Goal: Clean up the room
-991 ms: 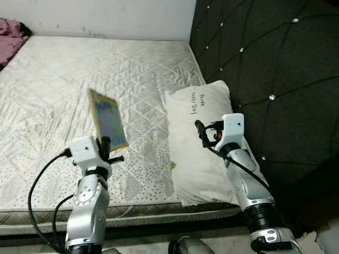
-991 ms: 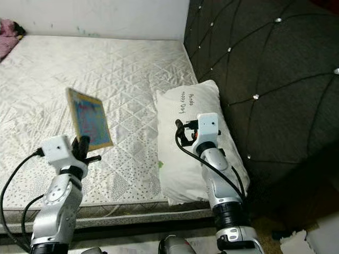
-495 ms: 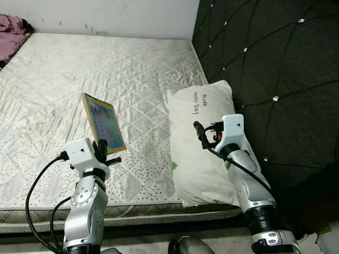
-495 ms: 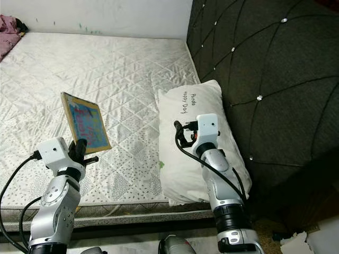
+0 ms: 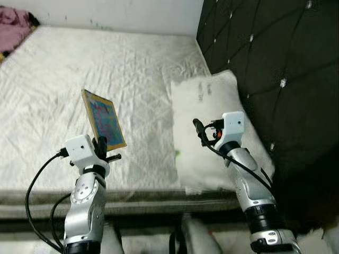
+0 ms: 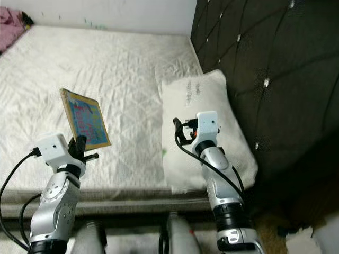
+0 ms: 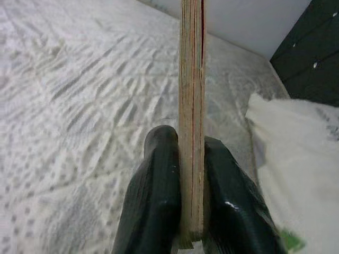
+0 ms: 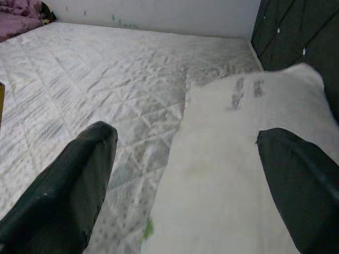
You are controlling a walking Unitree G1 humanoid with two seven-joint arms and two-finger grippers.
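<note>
Gripping a thin picture book (image 5: 103, 119) by its bottom edge in the left gripper (image 5: 103, 146), jaws clamped flat on both covers, and lifting it upright above the mattress (image 5: 79, 74), clear of the surface near the front edge of the bed. Showing a colourful cover toward the head camera and, in the left wrist view, a narrow stack of pale page edges (image 7: 191, 106) squeezed between two glossy black fingers (image 7: 153, 196). Holding the right gripper (image 5: 204, 133) with jaws spread wide and carrying nothing, hovering over a soft white pillow (image 5: 212, 106) with dark handwriting on it. Lying against a black tufted headboard (image 5: 275, 69) studded with shiny buttons, the pillow looking plump and wrinkled. Covering the bed, a white quilted diamond-stitch fabric, matte and slightly rumpled. Bunching in the far left corner, a pink cloth (image 5: 13, 16).

Risking a slip: pinching only a short strip at the bottom leaves the tall, stiff book top-heavy, likely to pivot or slide out between smooth fingers during walking or a quick turn. Risking, too, bent pages from squeezing too hard.
</note>
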